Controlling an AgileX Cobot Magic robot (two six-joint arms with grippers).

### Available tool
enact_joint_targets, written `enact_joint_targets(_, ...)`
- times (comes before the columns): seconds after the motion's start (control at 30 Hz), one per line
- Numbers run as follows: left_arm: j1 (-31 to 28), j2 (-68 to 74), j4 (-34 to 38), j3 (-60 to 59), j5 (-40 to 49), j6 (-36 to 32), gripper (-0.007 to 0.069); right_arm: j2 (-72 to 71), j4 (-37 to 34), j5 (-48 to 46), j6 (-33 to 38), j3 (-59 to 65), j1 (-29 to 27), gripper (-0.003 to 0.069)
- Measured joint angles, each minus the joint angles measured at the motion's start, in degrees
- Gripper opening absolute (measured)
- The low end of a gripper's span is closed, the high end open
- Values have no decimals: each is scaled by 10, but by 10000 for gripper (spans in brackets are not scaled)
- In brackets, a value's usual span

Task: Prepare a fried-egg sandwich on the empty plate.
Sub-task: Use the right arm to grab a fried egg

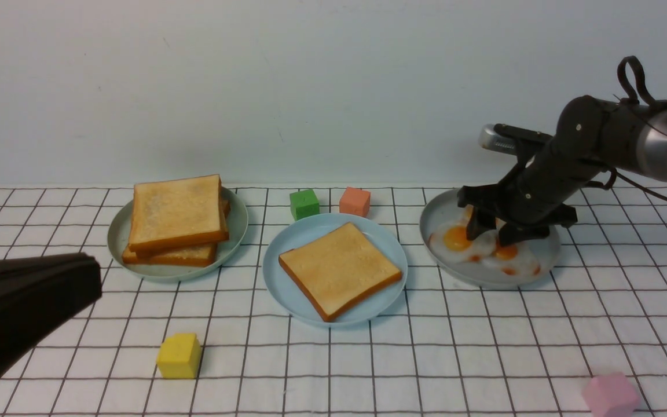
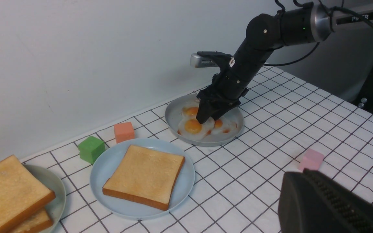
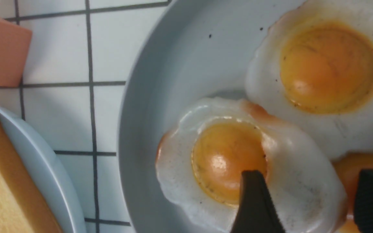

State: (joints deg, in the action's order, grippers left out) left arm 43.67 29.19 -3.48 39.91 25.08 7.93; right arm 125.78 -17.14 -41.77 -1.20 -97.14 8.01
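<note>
L gripper [image 1: 93, 281], nearest, jaws together, left of blue plate [image 1: 287, 243] w/ toast [image 1: 339, 269]. Step: egg pickup. R gripper [image 1: 493, 234], jaws apart astride egg [image 1: 455, 238] on grey plate [image 1: 443, 211], right of blue plate; next: close, lift.

**Hidden, cropped or blurred parts of the scene**

The left gripper [image 1: 87, 281] is a dark blur cut off at the near-left corner, and its jaws are shut. The right gripper [image 1: 491, 236] covers the middle of the eggs [image 1: 458, 238] on the grey plate [image 1: 442, 213]. Its fingertips [image 3: 257, 200] are down at the eggs, as the right wrist view shows. The top slice [image 1: 176, 209] hides most of the toast stack [image 1: 168, 255], so the slice count is unclear. The pink cube [image 1: 610, 395] is cropped at the near right, and the right arm [image 1: 617, 133] runs off the right edge.
</note>
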Motion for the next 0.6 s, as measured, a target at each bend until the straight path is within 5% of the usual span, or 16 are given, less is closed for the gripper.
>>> enact_joint_targets(0.23,0,0,0,0,0,0,-13,4,0,2,26,-2,0,383)
enact_joint_targets(0.6,0,0,0,0,0,0,-13,6,2,3,43,-2,-1,52)
